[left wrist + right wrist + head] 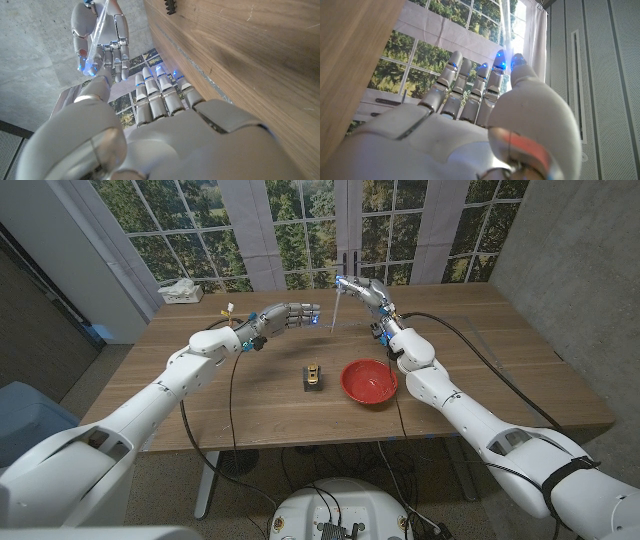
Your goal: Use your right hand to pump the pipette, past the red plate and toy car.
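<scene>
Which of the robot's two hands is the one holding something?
The right hand, raised over the table's far side, holds the thin clear pipette hanging from its fingers. The left hand reaches towards it with straight fingers, holding nothing.

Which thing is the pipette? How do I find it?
Find the red plate on the wooden table, then follow the right arm past it to the right hand, up over the far side. The pipette is the thin, pale stick hanging down from that hand, far slimmer than the toy car.
</scene>
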{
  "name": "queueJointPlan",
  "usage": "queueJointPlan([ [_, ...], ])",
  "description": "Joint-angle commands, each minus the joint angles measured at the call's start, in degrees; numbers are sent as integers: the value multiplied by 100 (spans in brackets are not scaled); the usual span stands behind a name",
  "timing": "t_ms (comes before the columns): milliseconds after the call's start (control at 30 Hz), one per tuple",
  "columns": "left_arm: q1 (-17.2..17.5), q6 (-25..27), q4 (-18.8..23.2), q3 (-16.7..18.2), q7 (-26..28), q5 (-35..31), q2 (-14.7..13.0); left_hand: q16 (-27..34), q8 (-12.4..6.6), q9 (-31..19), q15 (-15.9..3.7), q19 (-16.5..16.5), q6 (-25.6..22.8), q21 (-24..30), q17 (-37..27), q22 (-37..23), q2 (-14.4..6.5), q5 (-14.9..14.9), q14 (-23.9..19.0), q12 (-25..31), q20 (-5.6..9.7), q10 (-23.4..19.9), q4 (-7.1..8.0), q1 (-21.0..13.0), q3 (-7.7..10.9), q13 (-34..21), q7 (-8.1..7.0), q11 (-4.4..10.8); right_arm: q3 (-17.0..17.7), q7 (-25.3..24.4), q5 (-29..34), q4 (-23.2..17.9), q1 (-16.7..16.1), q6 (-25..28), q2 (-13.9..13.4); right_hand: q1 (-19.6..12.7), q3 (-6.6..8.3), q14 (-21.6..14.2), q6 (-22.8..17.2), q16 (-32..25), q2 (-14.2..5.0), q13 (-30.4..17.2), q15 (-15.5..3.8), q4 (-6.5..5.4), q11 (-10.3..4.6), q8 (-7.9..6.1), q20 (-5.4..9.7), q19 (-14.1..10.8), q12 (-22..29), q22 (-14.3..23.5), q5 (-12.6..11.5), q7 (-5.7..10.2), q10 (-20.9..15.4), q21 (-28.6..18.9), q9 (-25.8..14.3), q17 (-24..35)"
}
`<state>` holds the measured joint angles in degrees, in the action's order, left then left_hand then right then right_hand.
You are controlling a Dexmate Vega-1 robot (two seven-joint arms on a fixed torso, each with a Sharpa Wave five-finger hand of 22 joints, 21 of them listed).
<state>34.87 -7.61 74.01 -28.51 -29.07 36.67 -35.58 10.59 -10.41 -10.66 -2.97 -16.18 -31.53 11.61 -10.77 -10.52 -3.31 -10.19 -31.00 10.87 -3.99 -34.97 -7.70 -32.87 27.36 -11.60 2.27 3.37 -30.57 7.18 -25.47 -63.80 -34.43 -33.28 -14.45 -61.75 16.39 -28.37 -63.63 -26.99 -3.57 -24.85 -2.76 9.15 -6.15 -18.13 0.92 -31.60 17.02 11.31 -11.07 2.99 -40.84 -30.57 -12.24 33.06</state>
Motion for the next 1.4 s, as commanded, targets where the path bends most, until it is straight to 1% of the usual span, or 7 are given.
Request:
queueJointPlan([
  [33,92,80,179,41,50,38,-97,22,-27,6,-233,11,-19,3,-6,-33,-12,-14,48,23,-13,-13,25,44,19,-6,15,-17,78,-878,699,-402,-261,-386,-150,-9,33,-76,-25,21,-43,-15,-791,-9,-12,2,6,19,7,28,-42,38,-37,-46,-3,13],
  [300,178,121,344,78,117,57,-182,20,-33,7,-223,11,-31,7,3,-33,-18,-18,53,32,-16,-15,17,64,26,-5,23,-16,136,-1250,1009,-528,-393,-592,-194,-3,38,-75,1,36,-44,-12,-811,-7,-31,20,13,23,-5,27,-47,62,-29,-64,-5,9],
  [367,201,133,384,86,139,59,-201,20,-33,7,-224,15,-31,7,6,-33,-21,-20,53,38,-15,-21,13,72,29,-4,23,-24,165,-1449,1188,-634,-464,-594,-221,-6,41,-75,-2,37,-47,-10,-821,-4,-32,21,17,22,-2,26,-48,65,-44,-71,-5,11],
  [533,230,147,459,93,146,63,-242,20,-34,7,-213,11,-33,11,11,-33,-25,-22,52,43,-17,-23,9,83,33,-4,23,-25,238,-1744,1424,-744,-582,-731,-233,-12,51,-84,-2,49,-47,-8,-831,3,-43,25,27,20,-3,25,-52,75,-57,-83,-7,2],
  [667,225,153,479,86,124,63,-255,17,-34,8,-212,10,-33,13,14,-33,-28,-23,59,44,-16,-19,4,90,37,-3,23,-28,312,-2063,1736,-945,-715,-712,-282,-7,55,-89,-12,53,-54,-7,-829,-1,-45,25,37,21,-6,25,-53,76,-60,-91,-7,1],
  [1000,206,169,525,61,74,53,-276,18,-36,9,-218,18,-37,15,23,-33,-36,-26,56,56,-19,-27,-9,114,48,-2,24,-27,466,-2473,2049,-1306,-1016,-798,-335,2,67,-112,-12,67,-62,-14,-834,-2,-58,32,52,20,1,22,-57,93,-92,-116,-9,-9],
  [1400,195,199,570,43,-15,77,-305,19,-37,9,-206,18,-39,20,30,-33,-43,-28,56,62,-15,-24,-22,144,58,0,24,-28,666,-3025,2647,-1799,-1408,-704,-429,-13,83,-131,-24,71,-72,-18,-861,10,-89,36,62,27,-1,19,-61,105,-112,-141,-11,-4],
])
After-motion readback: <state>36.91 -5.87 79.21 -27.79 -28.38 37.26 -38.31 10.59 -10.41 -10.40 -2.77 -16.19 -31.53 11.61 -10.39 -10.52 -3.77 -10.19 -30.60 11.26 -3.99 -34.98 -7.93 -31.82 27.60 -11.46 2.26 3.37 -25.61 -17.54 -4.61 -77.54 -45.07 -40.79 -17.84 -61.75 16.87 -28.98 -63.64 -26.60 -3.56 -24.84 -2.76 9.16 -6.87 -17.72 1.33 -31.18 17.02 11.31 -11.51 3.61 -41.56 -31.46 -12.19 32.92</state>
